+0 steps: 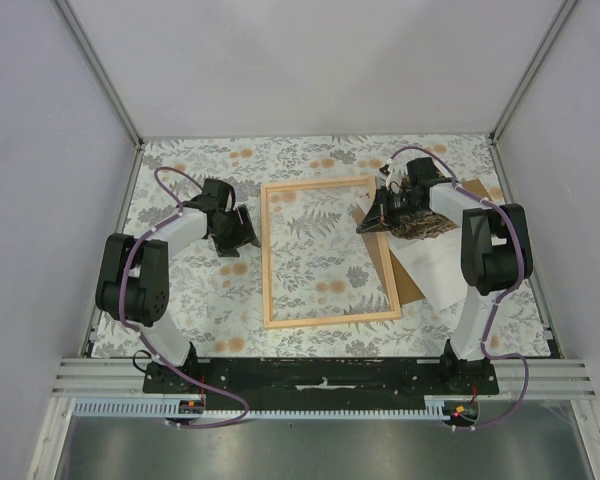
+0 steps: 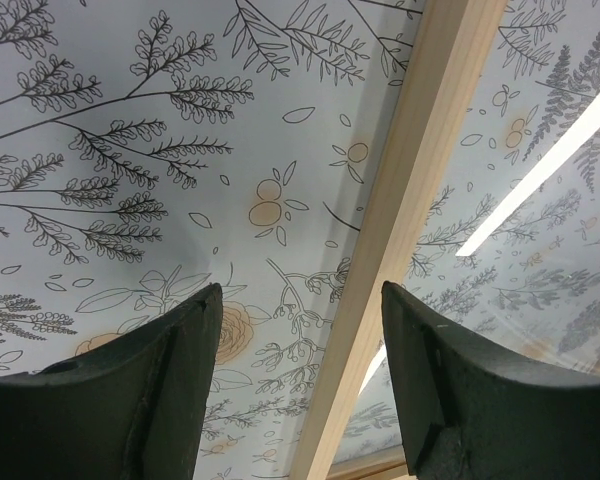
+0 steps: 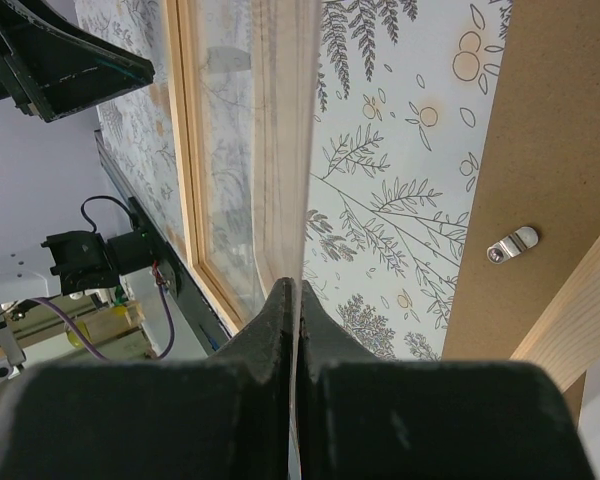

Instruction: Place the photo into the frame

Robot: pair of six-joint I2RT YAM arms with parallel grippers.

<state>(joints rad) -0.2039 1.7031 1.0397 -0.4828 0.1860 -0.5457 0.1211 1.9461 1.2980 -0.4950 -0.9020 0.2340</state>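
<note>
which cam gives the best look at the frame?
Top external: the whole frame, all four sides, lying flat. Left wrist: frame is one close-up side only. Right wrist: frame is just a slanted strip at left.

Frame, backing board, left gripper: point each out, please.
frame (image 1: 267,250), top view, its left rail.
backing board (image 3: 550,130), right wrist view, bare brown face.
left gripper (image 2: 301,300), left wrist view, between its fingertips.
</note>
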